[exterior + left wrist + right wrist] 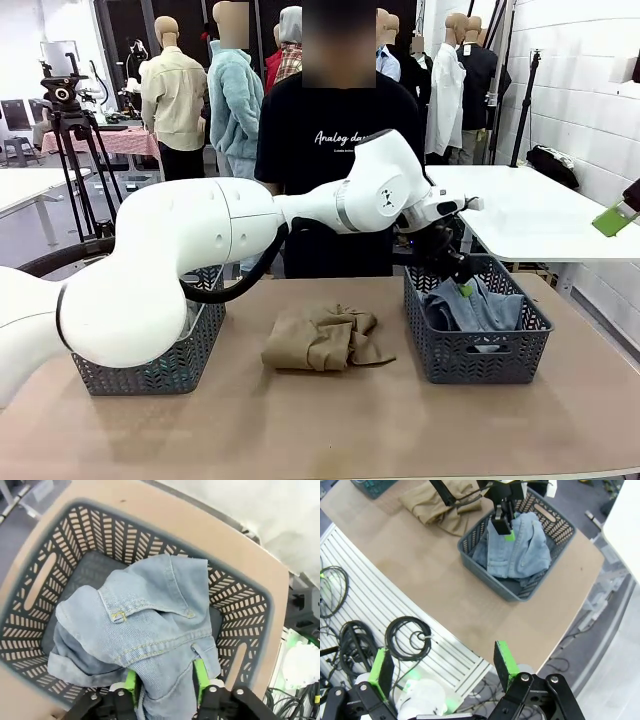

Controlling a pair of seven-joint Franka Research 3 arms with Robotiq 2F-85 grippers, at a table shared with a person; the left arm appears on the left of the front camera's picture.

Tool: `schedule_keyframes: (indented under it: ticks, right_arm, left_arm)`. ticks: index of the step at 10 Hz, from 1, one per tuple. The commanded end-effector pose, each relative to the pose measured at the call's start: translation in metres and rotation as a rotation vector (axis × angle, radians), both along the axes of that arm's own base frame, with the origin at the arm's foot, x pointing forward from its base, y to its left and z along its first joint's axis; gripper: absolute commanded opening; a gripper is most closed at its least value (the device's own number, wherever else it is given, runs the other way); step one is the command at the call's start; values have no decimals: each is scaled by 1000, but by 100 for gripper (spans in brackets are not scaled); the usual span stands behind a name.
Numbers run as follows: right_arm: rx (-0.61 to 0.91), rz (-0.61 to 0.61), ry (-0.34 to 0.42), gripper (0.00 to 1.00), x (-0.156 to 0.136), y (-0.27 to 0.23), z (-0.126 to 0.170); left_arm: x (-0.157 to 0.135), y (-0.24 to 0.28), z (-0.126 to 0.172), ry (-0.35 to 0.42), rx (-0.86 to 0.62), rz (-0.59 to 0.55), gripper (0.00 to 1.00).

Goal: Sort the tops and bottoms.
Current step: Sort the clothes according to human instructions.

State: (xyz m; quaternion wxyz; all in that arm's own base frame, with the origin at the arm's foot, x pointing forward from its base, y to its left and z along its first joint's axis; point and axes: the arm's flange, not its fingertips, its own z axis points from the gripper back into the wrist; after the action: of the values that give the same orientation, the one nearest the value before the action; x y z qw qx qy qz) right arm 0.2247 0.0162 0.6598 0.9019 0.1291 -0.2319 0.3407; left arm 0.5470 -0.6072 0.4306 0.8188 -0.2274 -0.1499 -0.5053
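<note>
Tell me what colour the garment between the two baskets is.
The garment is tan, clearest in the front view.

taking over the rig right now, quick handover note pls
Left pincer: pads either side of the folded light blue denim garment, inside the dark grey slotted plastic basket on the robot's right; releasing.
Right pincer: open, empty, off beside the table.
Done: denim in that basket.
To do: crumpled tan-beige garment lies mid-table between the baskets, unsorted. Other basket: contents cannot be told.
</note>
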Motion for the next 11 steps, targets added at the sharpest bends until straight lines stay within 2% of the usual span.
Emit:
schedule_keyframes:
  ticks: [1, 4, 5, 11]
  right_arm:
    - [-15, 2, 10, 100, -1, 0, 0]
    - [-15, 2, 10, 100, -1, 0, 0]
    - [-15, 2, 10, 100, -1, 0, 0]
    - [-15, 2, 10, 100, -1, 0, 0]
  left_arm:
    - [9, -9, 16, -25, 0, 29, 100]
    - [5, -2, 37, -63, -18, 48, 100]
    - [3, 3, 16, -19, -20, 10, 100]
    - [3, 3, 16, -19, -20, 10, 100]
